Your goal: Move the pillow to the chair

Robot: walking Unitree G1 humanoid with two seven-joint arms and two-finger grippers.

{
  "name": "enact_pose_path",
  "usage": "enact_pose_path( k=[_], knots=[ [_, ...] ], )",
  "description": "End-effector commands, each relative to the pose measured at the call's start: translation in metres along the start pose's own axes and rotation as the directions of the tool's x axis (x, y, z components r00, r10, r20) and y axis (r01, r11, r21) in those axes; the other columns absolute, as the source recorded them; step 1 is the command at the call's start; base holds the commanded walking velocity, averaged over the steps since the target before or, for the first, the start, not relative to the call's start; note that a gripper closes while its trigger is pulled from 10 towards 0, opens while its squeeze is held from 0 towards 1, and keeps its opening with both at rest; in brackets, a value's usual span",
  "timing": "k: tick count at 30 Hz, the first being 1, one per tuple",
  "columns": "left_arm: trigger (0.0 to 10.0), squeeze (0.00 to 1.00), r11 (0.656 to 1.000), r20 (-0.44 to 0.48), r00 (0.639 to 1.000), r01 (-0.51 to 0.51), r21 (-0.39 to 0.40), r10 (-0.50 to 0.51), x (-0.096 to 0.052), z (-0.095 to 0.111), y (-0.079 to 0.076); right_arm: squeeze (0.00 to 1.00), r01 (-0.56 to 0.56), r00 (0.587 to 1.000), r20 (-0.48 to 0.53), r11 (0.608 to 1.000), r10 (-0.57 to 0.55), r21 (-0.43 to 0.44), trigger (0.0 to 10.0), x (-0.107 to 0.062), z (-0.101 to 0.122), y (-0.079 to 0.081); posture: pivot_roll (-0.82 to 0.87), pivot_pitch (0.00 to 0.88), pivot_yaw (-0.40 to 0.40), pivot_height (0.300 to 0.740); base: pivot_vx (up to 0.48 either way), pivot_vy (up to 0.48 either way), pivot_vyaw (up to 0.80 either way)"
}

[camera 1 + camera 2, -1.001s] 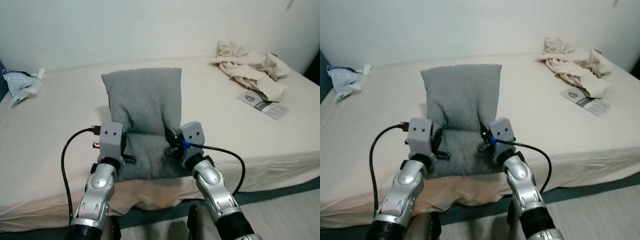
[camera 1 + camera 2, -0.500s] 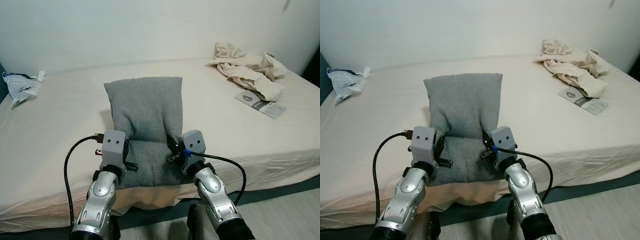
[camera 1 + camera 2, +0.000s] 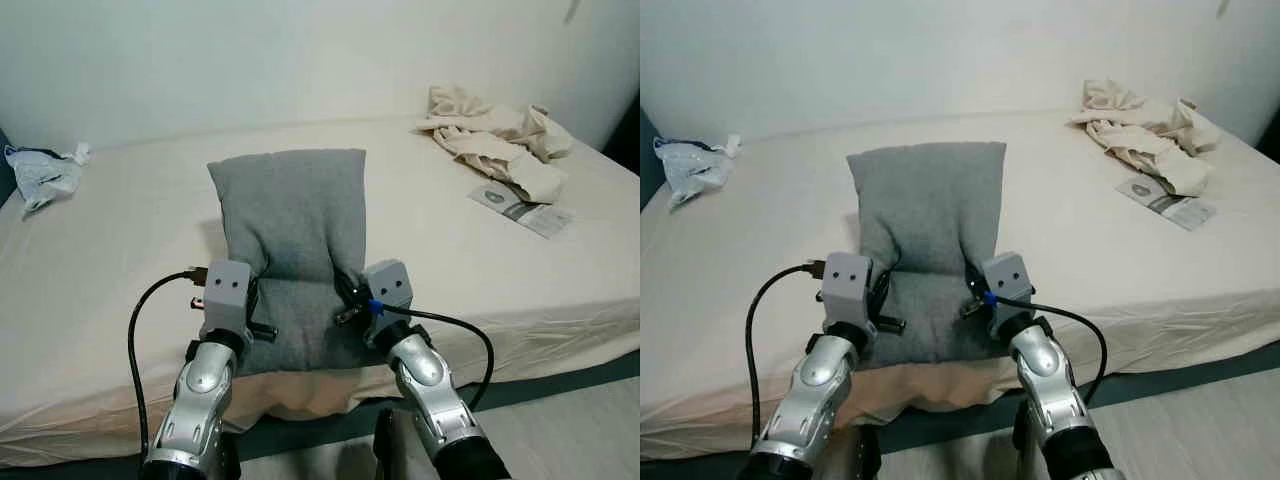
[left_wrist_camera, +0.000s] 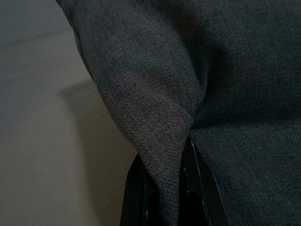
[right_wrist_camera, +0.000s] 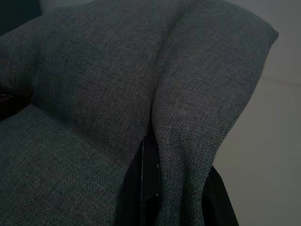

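Observation:
A grey pillow [image 3: 290, 215] is held up on end over the front edge of the bed [image 3: 100, 260]. My left gripper [image 3: 252, 302] is shut on a fold of the pillow's left side. My right gripper [image 3: 350, 300] is shut on its right side. In the left wrist view the black fingers [image 4: 136, 197] pinch a ridge of the grey fabric [image 4: 211, 70]. The right wrist view likewise has a fold of the pillow [image 5: 94, 70] clamped between the fingers [image 5: 214, 197]. The fingertips are buried in the cloth.
A pile of beige clothes [image 3: 495, 135] and a booklet [image 3: 520, 205] lie at the bed's far right. A crumpled plastic bag [image 3: 40, 170] sits at the far left. A white wall runs behind the bed; a strip of floor [image 3: 580, 430] lies at the lower right.
Both grippers have drawn the pillow slightly toward me and lower in the picture, keeping their hold. The things on the bed have stayed put.

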State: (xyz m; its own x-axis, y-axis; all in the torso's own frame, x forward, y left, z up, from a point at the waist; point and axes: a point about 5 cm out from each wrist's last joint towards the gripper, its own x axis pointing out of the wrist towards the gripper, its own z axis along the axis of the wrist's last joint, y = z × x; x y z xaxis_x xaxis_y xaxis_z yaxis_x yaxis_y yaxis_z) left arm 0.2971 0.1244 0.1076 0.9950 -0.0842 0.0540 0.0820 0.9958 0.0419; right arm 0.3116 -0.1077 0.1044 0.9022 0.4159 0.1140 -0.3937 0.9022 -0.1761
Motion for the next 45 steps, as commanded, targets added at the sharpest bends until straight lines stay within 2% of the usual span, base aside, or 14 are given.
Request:
enact_pose_path(
  k=[1, 15, 25, 38, 45],
  knots=[
    [10.0, 0.00, 0.991, 0.065, 0.989, -0.135, 0.019, 0.134, 0.001, 0.010, 0.029, 0.00, 0.046, 0.999, 0.005, 0.999, -0.045, -0.024, 10.0, -0.006, -0.001, -0.014, 0.03, 0.051, -0.009, 0.609, 0.000, 0.000, 0.00],
    [10.0, 0.00, 0.990, 0.065, 0.988, -0.140, 0.018, 0.138, 0.000, 0.009, 0.030, 0.00, 0.039, 0.999, 0.007, 0.999, -0.038, -0.029, 10.0, -0.005, -0.001, -0.014, 0.03, 0.057, -0.013, 0.664, 0.000, 0.000, 0.00],
    [10.0, 0.00, 0.987, 0.063, 0.985, -0.163, 0.010, 0.162, -0.002, 0.009, 0.033, 0.00, -0.004, 1.000, 0.001, 0.999, 0.004, -0.034, 10.0, -0.003, -0.002, -0.005, 0.04, 0.063, -0.018, 0.664, 0.000, 0.000, 0.00],
    [10.0, 0.00, 0.984, 0.062, 0.983, -0.176, 0.005, 0.175, -0.002, 0.008, 0.034, 0.00, -0.041, 0.999, -0.003, 0.999, 0.041, -0.017, 10.0, -0.003, -0.002, -0.004, 0.04, 0.062, -0.021, 0.664, 0.000, 0.000, 0.00],
    [10.0, 0.00, 0.984, 0.063, 0.982, -0.178, 0.003, 0.178, -0.001, 0.009, 0.035, 0.00, -0.052, 0.999, 0.005, 0.998, 0.052, -0.036, 10.0, -0.002, 0.000, -0.002, 0.04, 0.064, -0.020, 0.689, 0.000, 0.000, 0.00]
  ],
)
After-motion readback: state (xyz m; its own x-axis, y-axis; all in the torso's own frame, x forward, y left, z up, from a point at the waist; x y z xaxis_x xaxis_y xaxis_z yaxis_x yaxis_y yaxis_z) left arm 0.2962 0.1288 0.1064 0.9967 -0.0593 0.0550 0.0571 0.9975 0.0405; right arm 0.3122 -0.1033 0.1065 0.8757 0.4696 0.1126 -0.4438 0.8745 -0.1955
